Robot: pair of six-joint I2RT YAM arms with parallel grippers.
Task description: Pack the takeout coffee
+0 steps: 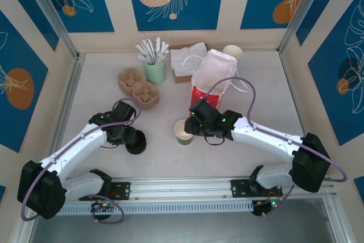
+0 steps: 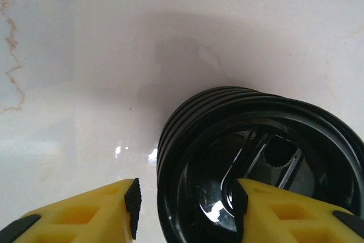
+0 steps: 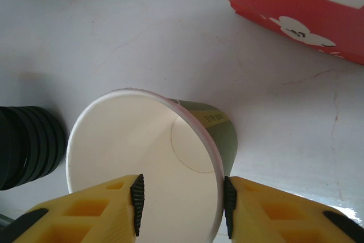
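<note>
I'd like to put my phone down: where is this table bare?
Bare: the far right, beside the bag; the left strip beside the brown carriers; the near middle, between the cup and the near edge. Crowded: the back row, with straw cup, napkins and cup stack, and around the lids.

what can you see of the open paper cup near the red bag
The paper cup is small, olive-green outside and cream inside, with a rolled rim and a yellowish printed patch on its side. It has no lid and looks empty. It stands upright on the white table, in front of the red-and-white bag, with the stack of black lids to its left. The jaws of the right gripper straddle its rim, one inside, one outside.
</note>
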